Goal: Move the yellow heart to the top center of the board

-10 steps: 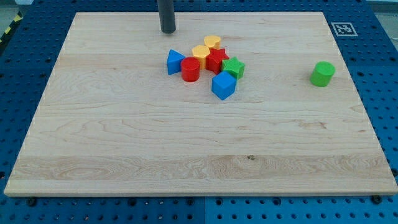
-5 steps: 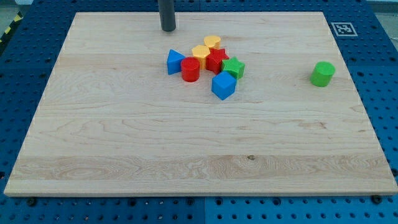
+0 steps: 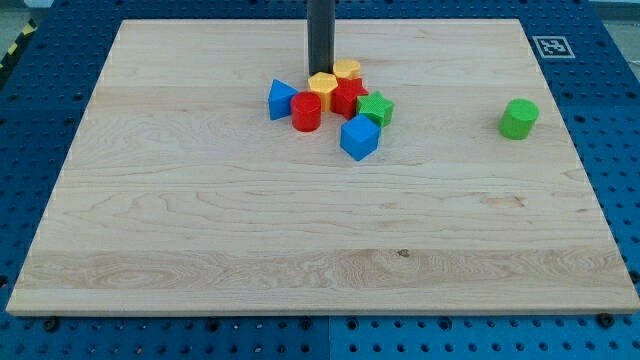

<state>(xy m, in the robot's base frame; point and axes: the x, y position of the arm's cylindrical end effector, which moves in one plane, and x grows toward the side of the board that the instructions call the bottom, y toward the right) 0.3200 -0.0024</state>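
Observation:
The yellow heart [image 3: 348, 69] lies at the top of a cluster of blocks, a little above the board's middle. My tip [image 3: 320, 72] stands just left of the heart and right above a yellow hexagon [image 3: 322, 84], touching or nearly touching both. Below them lie a red star [image 3: 348, 98], a red cylinder [image 3: 306, 112], a blue triangle [image 3: 281, 100], a green star [image 3: 376, 108] and a blue cube [image 3: 359, 137].
A green cylinder [image 3: 518, 118] stands alone near the view's right edge of the wooden board [image 3: 200, 230]. A fiducial marker [image 3: 552, 46] sits at the board's top right corner.
My tip has moved right and down from the board's top edge to the cluster, beside the yellow heart. The heart seems nudged slightly right.

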